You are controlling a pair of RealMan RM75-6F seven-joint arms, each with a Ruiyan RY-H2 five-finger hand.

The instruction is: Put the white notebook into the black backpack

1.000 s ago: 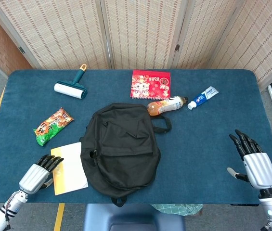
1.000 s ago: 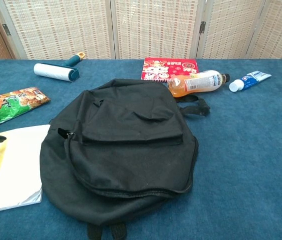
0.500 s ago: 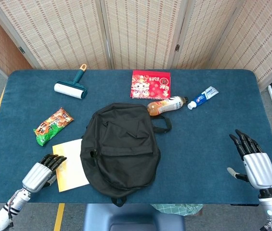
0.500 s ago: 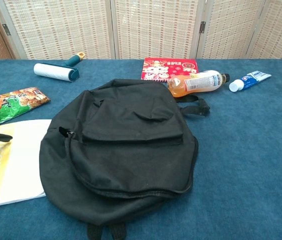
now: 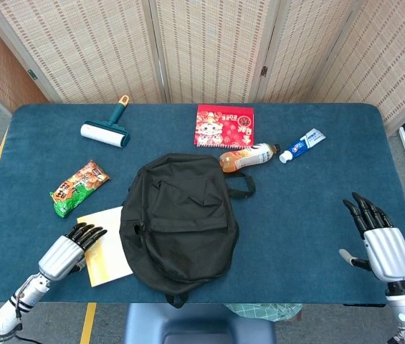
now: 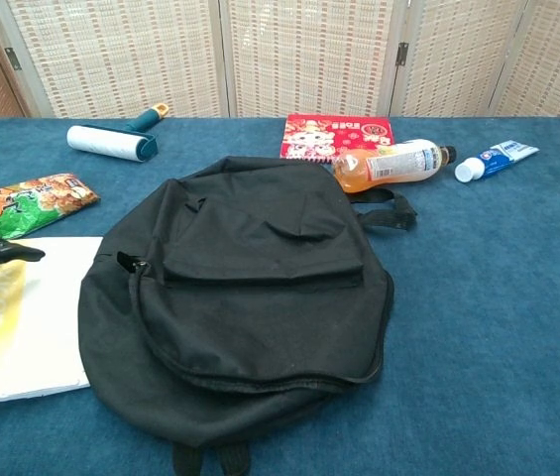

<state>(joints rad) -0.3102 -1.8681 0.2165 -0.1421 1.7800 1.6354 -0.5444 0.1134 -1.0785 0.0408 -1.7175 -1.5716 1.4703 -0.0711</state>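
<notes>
The white notebook (image 5: 104, 244) lies flat on the desk (image 5: 302, 208), touching the left side of the closed black backpack (image 5: 179, 218). The left hand (image 5: 68, 251) rests fingers-extended over its near-left edge, holding nothing; the right hand (image 5: 378, 240) is spread and empty. Secure a firm edge grip, and open the zipper before insertion.

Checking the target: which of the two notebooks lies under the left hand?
The white notebook, left of the backpack; the red one lies at the far edge.

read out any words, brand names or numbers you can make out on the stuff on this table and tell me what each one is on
None can be read for certain.
Red booklet: print along its top edge, too blurred.
Drink bottle: label text too small.
Toothpaste tube: lettering too small.
Snack bag: printing blurred.
Notebook: faint marks on its yellow strip, unreadable.
</notes>
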